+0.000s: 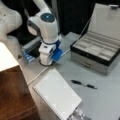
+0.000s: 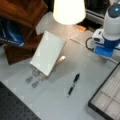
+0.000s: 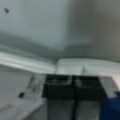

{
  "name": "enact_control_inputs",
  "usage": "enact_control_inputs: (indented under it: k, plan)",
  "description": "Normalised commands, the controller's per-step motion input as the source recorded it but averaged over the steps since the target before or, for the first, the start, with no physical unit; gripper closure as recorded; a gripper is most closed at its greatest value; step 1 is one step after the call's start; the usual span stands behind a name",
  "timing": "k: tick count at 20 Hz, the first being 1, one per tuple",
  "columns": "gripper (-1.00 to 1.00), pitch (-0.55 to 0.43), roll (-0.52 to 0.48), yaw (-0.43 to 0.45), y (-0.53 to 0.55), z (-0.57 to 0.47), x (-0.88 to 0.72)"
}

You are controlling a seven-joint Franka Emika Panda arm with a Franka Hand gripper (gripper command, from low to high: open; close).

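In the wrist view, the gripper (image 3: 73,92) is showing as two dark fingers (image 3: 58,87) pressed side by side with no gap, holding nothing. In both front views the fingers are hidden behind the arm's white and blue wrist (image 1: 48,51), which is standing low over the grey surface (image 1: 105,100). Only the front views are showing the lamp shade (image 2: 68,10) and the wooden stand (image 2: 22,27). The notepad (image 1: 57,93), the thing nearest the wrist, is leaning on a clear stand just below it, white, blank and spiral-bound along one edge. A black pen (image 1: 83,84) is lying to its right, apart from it, below the open box (image 1: 96,53).
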Motion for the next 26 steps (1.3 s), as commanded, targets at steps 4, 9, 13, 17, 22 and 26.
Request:
enact_control_inputs:
  k: [4, 9, 13, 17, 22, 26]
  plan:
    - [1.0, -0.678, 0.196, -0.076, -0.23, -0.51, -1.0]
    - [1.0, -0.671, 0.171, -0.107, -0.15, -0.55, -1.0]
    - [1.0, -0.671, 0.133, -0.1, -0.09, -0.56, -1.0]
    - [1.0, -0.661, 0.111, -0.078, -0.05, -0.57, -1.0]
    - [1.0, -0.636, 0.113, -0.064, -0.04, -0.56, -1.0]
    - [1.0, -0.578, 0.132, -0.061, -0.09, -0.42, -1.0]
